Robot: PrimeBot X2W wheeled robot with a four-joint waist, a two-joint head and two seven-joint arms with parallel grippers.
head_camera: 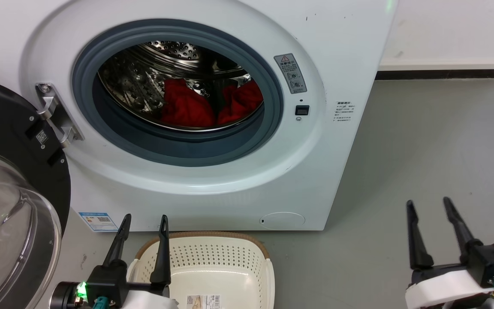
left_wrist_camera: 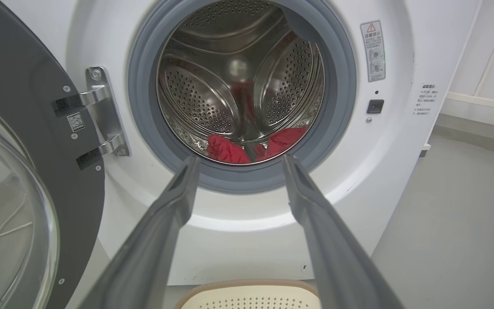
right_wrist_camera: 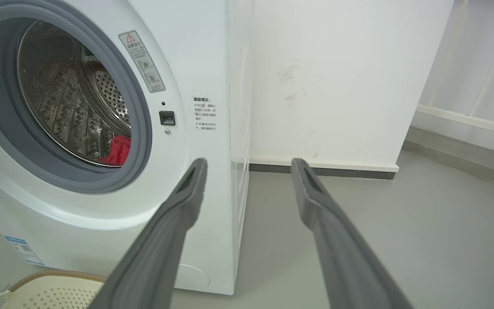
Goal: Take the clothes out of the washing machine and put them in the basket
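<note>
The washing machine (head_camera: 238, 189) stands with its door (head_camera: 11, 128) swung wide to our left, hanging on a metal hinge (head_camera: 56, 113). Through the grey rim (head_camera: 178, 148) of the porthole we look into the perforated steel drum (head_camera: 140, 86). There we find the clothes (head_camera: 187, 107): two bright red heaps that lie at the bottom of the drum, with a dark gap between them. We cannot tell from here which garment is which.

The basket (head_camera: 212, 235) stands on the grey floor (head_camera: 423, 150) just in front of the machine, below the porthole. A paper label (head_camera: 204, 301) lies on its bottom.

The left gripper (head_camera: 145, 217) hangs over the left side of the basket. Its fingers (head_camera: 161, 253) are spread apart and grip nothing. In the left wrist view they point toward the lower edge of the porthole, and the red clothes show between their tips, but well apart from them.

The right gripper (head_camera: 428, 201) is over the floor, to the right of the machine and well apart from it. Its fingers (head_camera: 416, 240) are spread too. In the right wrist view they point past the right front corner of the machine, toward the white wall (right_wrist_camera: 337, 86).
</note>
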